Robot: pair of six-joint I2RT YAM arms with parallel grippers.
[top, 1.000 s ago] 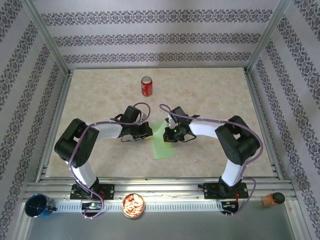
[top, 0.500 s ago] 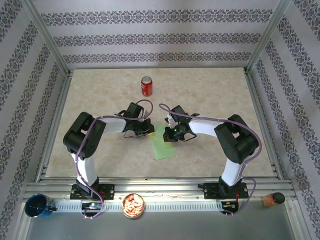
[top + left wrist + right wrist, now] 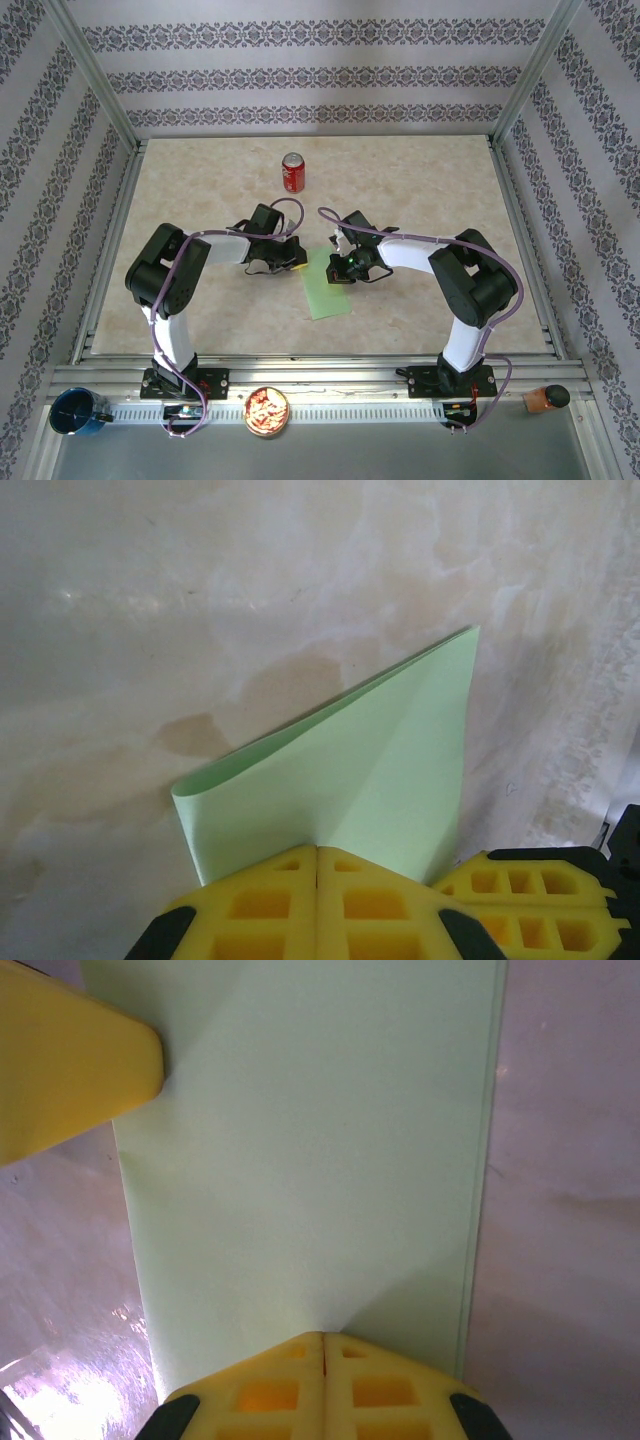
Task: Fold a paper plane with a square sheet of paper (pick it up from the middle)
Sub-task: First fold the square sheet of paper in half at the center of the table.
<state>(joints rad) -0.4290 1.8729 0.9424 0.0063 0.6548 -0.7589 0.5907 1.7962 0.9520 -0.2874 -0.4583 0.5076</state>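
Found the square sheet of paper (image 3: 325, 285) lying on the table (image 3: 430, 200) between the two arms, already doubled into a long light-green strip, with the red can (image 3: 292, 172) standing well apart behind. Saw the left gripper (image 3: 317, 865) fully closed, fingers pressed together on one long edge of the sheet, the upper layer lifted there into a small tent. Saw the right gripper (image 3: 323, 1350) closed in the same way on the flat middle of the strip, with soft creases running toward its tip; judged this as a pinch too, though could not exclude simple pressing down. Judged the paper as very light, thin and limp: easy to bend, easy to tear or wrinkle under a hard pull, also ready to slide on the smooth table. Would advise to hold near the middle of each long edge, with only a shallow bite, and to keep equal tension on both sides, so as to avoid a crooked crease.
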